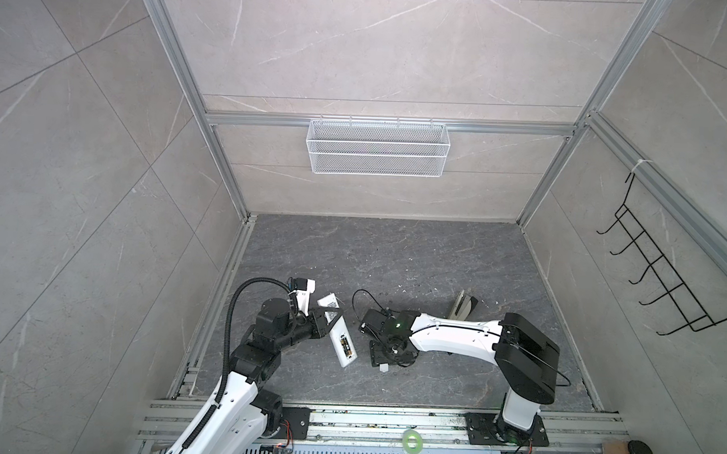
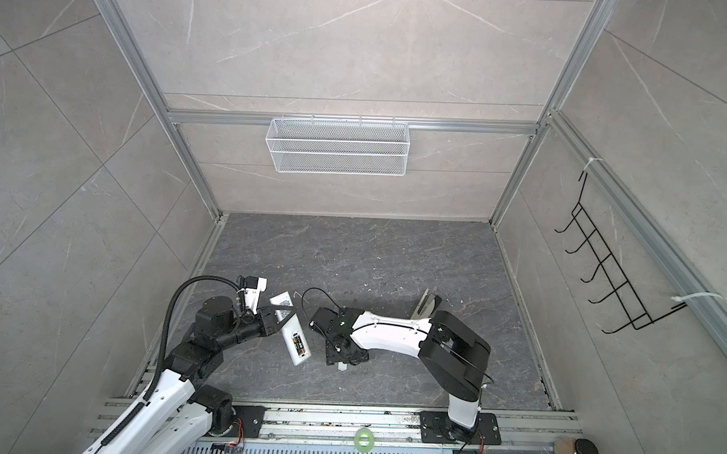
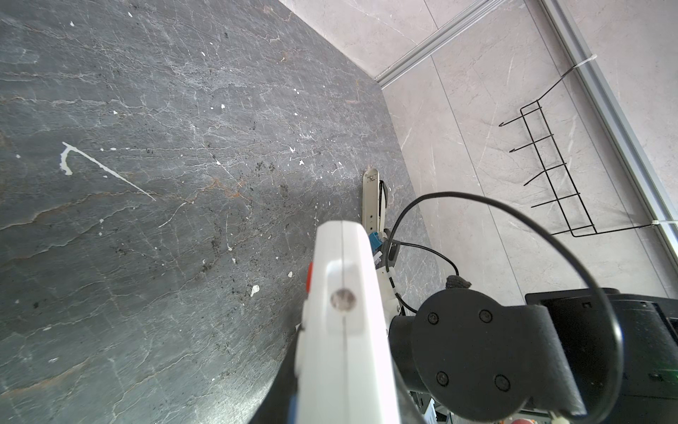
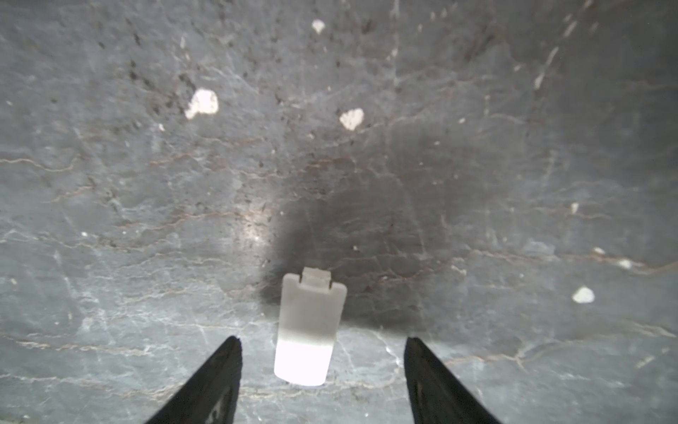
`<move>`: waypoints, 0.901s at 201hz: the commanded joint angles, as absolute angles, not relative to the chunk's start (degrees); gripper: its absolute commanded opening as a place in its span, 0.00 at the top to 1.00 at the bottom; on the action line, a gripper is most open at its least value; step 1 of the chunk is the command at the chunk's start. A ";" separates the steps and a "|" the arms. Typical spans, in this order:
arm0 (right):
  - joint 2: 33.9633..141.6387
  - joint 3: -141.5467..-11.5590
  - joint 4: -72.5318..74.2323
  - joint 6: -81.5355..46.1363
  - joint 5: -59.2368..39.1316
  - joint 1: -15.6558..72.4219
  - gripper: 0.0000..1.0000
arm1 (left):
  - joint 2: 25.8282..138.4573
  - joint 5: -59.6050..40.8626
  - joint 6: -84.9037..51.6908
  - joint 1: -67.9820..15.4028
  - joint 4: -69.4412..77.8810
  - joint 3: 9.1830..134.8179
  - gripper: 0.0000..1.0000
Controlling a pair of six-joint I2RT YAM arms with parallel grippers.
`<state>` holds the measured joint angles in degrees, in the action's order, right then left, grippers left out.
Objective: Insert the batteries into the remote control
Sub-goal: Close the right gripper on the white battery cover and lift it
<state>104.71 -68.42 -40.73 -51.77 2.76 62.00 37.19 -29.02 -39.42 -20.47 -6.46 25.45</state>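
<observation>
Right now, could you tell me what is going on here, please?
The left hand grips the long slim white plastic remote control, back up and uncovered, dark gold-ended batteries apparently seated inside. The right hand hangs open over the small white rectangular plastic cover lying on the dark grey table.

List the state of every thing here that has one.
remote control, back up, uncovered, one end in left gripper
batteries, seated in the remote control's open back
cover, off, lying flat on table
left gripper, shut on remote control
right gripper, open, fingers astride cover
</observation>
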 commanded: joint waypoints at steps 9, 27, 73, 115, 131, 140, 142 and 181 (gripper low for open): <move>107.42 -70.84 -41.78 -50.54 3.61 61.88 0.29 | 36.23 -29.71 -37.97 -20.21 -4.69 25.49 1.00; 108.37 -71.40 -41.15 -50.63 3.61 61.88 0.37 | 36.39 -29.71 -37.92 -20.16 -4.61 25.47 1.00; 110.02 -72.68 -41.04 -50.80 4.22 61.79 0.51 | 36.69 -30.06 -38.23 -20.13 -4.03 25.25 1.00; 111.53 -73.47 -41.43 -50.45 4.73 61.61 0.53 | 36.96 -30.06 -38.39 -20.13 -3.46 25.09 1.00; 111.75 -73.74 -41.70 -50.21 5.05 61.52 0.54 | 37.05 -30.06 -38.38 -20.16 -3.26 25.04 1.00; 111.88 -73.78 -41.88 -50.19 5.27 61.49 0.56 | 37.19 -30.06 -38.36 -20.14 -3.08 25.04 1.00; 111.88 -73.75 -41.87 -50.19 5.32 61.49 0.56 | 37.27 -30.06 -38.40 -20.13 -3.01 25.05 1.00; 112.10 -73.30 -41.91 -49.97 6.20 60.84 0.59 | 38.39 -30.50 -38.42 -20.13 -1.96 25.04 1.00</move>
<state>110.43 -72.97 -40.56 -50.72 4.29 61.54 38.13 -29.04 -39.42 -20.47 -5.91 24.82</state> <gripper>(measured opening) 0.426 0.210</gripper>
